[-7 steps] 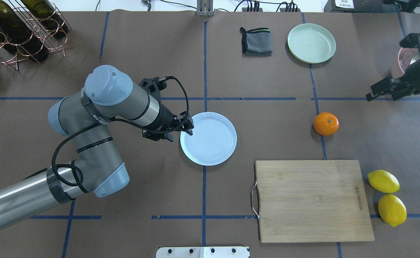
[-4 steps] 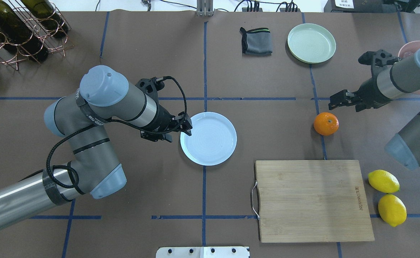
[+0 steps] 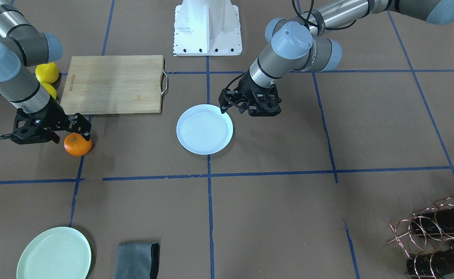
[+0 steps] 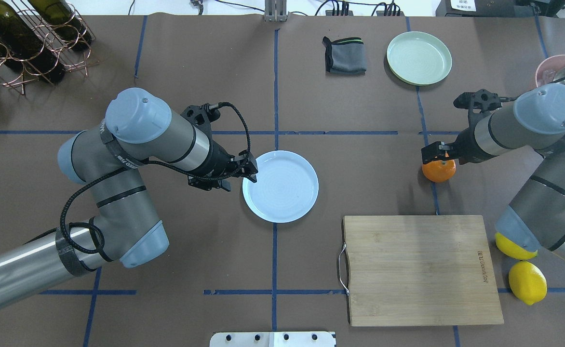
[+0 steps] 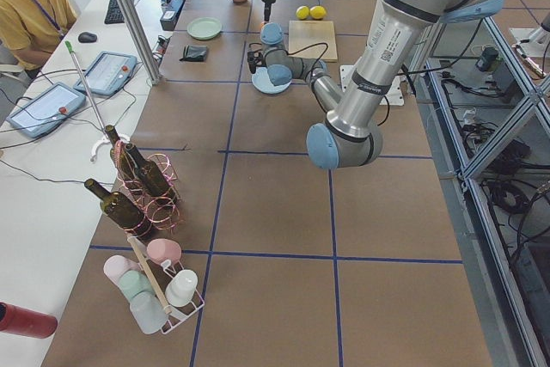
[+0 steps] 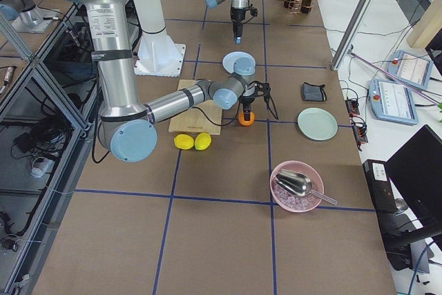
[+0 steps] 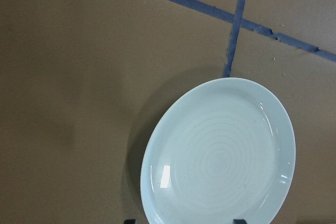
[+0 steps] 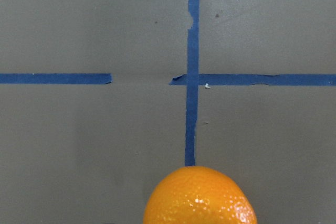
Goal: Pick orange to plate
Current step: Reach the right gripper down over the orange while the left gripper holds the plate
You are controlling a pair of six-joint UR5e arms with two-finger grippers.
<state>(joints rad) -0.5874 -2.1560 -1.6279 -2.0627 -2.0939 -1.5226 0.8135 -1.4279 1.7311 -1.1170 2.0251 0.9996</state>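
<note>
Resting on the table [image 4: 369, 159], well apart from the plate [image 4: 285, 190], the round orange [image 4: 439, 172] is overhung by the right gripper [image 4: 435, 153], jaws spread; its stem is hidden. The left gripper [image 4: 249, 171] is held open at the plate's rim.

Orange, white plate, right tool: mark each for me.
orange [image 4: 439, 173]: overhead view, lower peel below the tool.
white plate [image 4: 282, 187]: overhead view, bare centre.
right tool [image 4: 437, 156]: overhead view, midway between its fingertips.
</note>
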